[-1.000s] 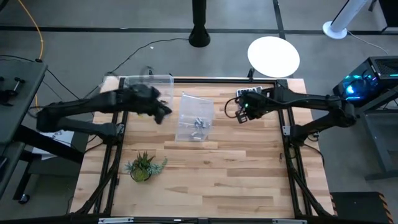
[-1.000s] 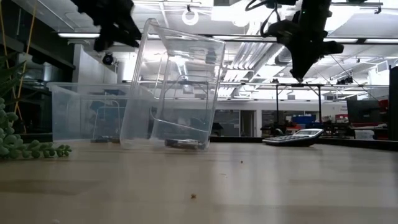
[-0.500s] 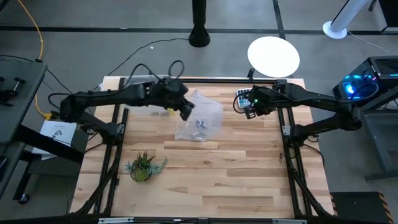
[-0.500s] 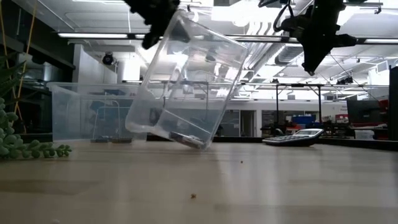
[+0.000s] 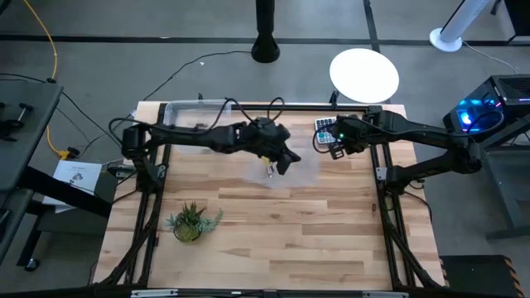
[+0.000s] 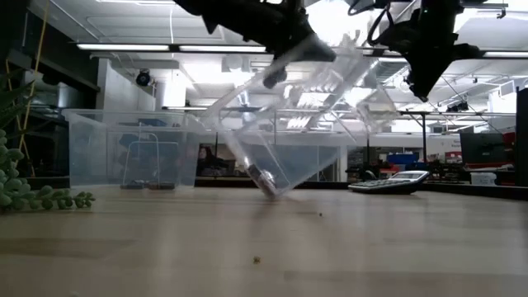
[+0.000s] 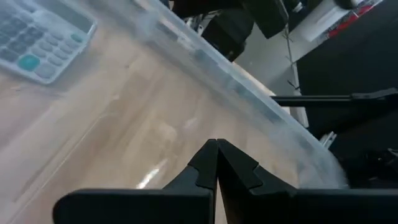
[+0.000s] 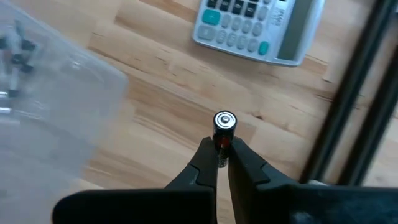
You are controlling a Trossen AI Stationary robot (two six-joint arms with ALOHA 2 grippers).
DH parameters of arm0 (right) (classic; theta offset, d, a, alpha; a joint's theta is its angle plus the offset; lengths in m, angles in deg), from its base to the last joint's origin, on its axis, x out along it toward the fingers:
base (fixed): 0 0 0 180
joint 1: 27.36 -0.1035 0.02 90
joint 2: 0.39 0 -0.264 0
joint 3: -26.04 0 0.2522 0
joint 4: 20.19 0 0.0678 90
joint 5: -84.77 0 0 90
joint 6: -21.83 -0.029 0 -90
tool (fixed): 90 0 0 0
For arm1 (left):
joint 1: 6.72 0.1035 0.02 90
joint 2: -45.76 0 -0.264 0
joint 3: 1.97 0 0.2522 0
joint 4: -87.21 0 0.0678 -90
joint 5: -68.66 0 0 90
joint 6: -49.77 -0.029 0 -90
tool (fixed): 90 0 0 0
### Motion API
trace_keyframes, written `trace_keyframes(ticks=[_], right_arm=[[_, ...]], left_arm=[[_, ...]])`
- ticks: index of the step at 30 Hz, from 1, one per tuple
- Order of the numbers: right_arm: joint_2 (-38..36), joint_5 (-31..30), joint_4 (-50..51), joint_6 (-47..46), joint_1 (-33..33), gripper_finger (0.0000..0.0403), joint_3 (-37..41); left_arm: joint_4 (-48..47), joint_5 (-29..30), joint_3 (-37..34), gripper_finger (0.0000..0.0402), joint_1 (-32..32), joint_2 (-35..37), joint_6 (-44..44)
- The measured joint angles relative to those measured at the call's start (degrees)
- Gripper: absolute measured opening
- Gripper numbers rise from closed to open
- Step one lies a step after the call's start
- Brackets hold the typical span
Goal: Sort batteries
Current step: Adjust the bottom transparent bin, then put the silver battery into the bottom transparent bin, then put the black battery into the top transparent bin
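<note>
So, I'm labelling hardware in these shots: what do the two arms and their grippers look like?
Both arms are dark, slim and jointed, with black cables looping off them. The left gripper and right gripper each end in two black, tapered fingers with angular, stepped outlines.

The tilted clear container (image 6: pixel 305 124) is leaning on one lower corner at the table's (image 5: pixel 273 240) middle, batteries (image 6: pixel 264 176) lying in that corner. The second clear bin (image 5: pixel 195 112) is sitting at the far left, the calculator (image 5: pixel 325 127) far right, and the plant (image 5: pixel 189 222) near left.
</note>
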Motion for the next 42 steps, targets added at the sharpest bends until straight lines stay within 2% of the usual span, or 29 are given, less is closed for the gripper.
trace_keyframes(ticks=[5, 9, 12, 15, 20, 24, 28, 33, 37, 42], right_arm=[[-0.8, -1.6, 2.2, 0.4, 0.0, 0.0, 0.0], [-2.7, -2.3, 1.6, 0.6, 0.0, 0.0, 0.0], [-3.8, -1.8, -2.2, 0.9, -0.3, 0.0, 0.0], [-3.1, 1.3, -7.5, 1.1, -1.3, 0.0, 0.0], [1.3, 3.0, -9.4, 0.2, -3.5, 0.0005, 0.0], [4.4, 3.8, -9.4, 0.3, -5.2, 0.0042, 0.0], [5.0, 5.1, -9.7, 0.9, -7.0, 0.0107, 0.0], [3.2, 9.6, -7.3, -1.3, -9.5, 0.0163, 0.0], [2.0, 13.3, 0.5, -10.7, -13.9, 0.017, 0.0], [2.0, 18.1, 13.0, -23.6, -21.8, 0.0171, 0.0]], left_arm=[[-0.9, -0.1, 0.9, 0.0, 0.5, -0.1, -1.8], [-8.2, 0.6, 1.0, 0.0, 2.4, 3.0, -5.6], [-16.9, 5.2, 1.0, 0.0, 3.8, 5.9, -10.5], [-24.1, 11.0, 1.0, 0.0, 4.8, 9.1, -14.6], [-28.4, 16.1, 0.9, 0.0, 6.4, 14.5, -17.5], [-29.8, 17.7, 0.9, 0.0, 7.4, 18.8, -18.5], [-30.0, 18.0, 0.2, 0.0, 8.4, 23.3, -19.5], [-25.9, 18.2, -7.0, 0.0, 10.2, 31.0, -19.6], [-20.5, 17.5, -15.7, 0.0, 11.5, 37.3, -17.4], [-18.3, 14.0, -23.9, 0.0, 12.3, 42.8, -11.9]])
